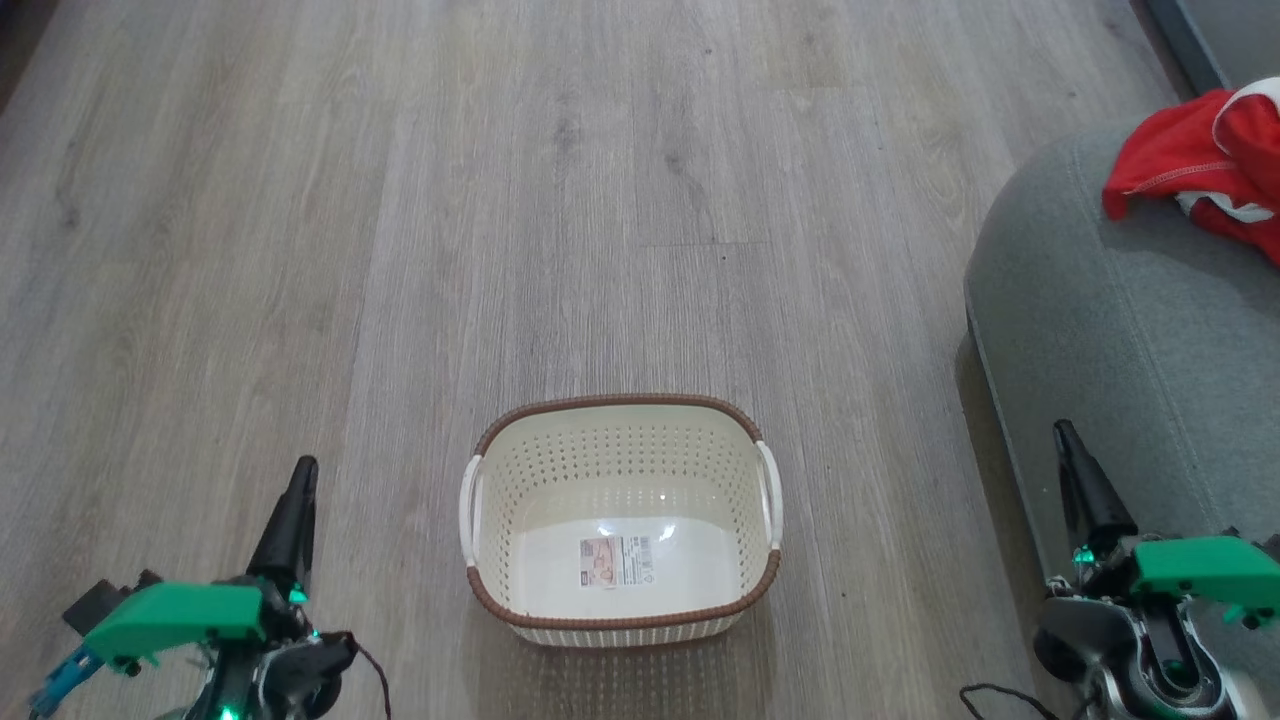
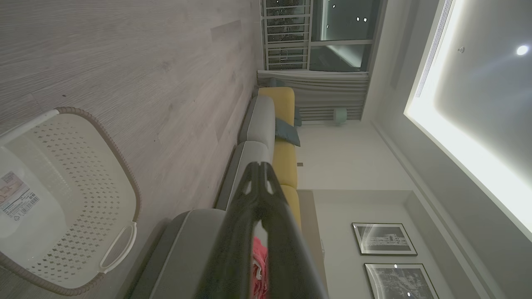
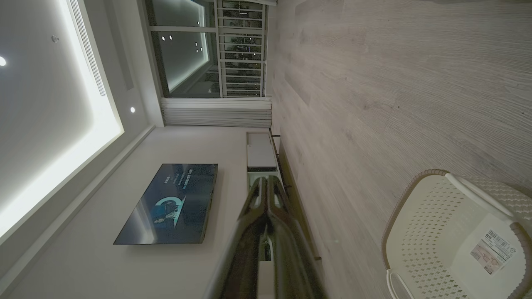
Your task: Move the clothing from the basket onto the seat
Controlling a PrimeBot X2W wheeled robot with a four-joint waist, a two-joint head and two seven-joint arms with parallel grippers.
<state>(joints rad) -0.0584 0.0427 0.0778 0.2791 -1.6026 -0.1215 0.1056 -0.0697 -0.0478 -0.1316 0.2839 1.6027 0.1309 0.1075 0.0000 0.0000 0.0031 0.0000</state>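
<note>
1. The clothing (image 1: 1200,160) lies bunched on the seat (image 1: 1100,330), at the head view's far right and partly cut off by the picture's edge; the basket (image 1: 620,450) stands on the floor (image 1: 500,200) holding nothing but its label sticker (image 1: 614,562) — so the task looks done.
2. The left hand (image 1: 302,475) and the right hand (image 1: 1070,450) sit low on either side of the basket; each has its fingers pressed together at the tips with nothing between them, and both wrist views agree.
3. First risk: a red hem reaches toward the seat's rounded shoulder; thin fabric on a curved edge could slide to the floor, more likely if the seat is bumped.
4. Second risk: the right hand is near the seat's front edge; a careless swing or a turn of the waist could knock the upholstery or drag the cloth.
5. Third risk: the basket looks like light plastic and stands between the two arms; a nudge would probably send it skating over the boards.
6. Surface and room: pale grey wood-look planks; the left wrist view has a yellow backrest (image 2: 284,104), a curtain (image 2: 328,95), a dark window (image 2: 341,25) and framed pictures (image 2: 382,238); the right wrist view has a wall television (image 3: 170,203) and a low cabinet (image 3: 261,149) — the ceiling (image 3: 41,83) is lit along a recess.
</note>
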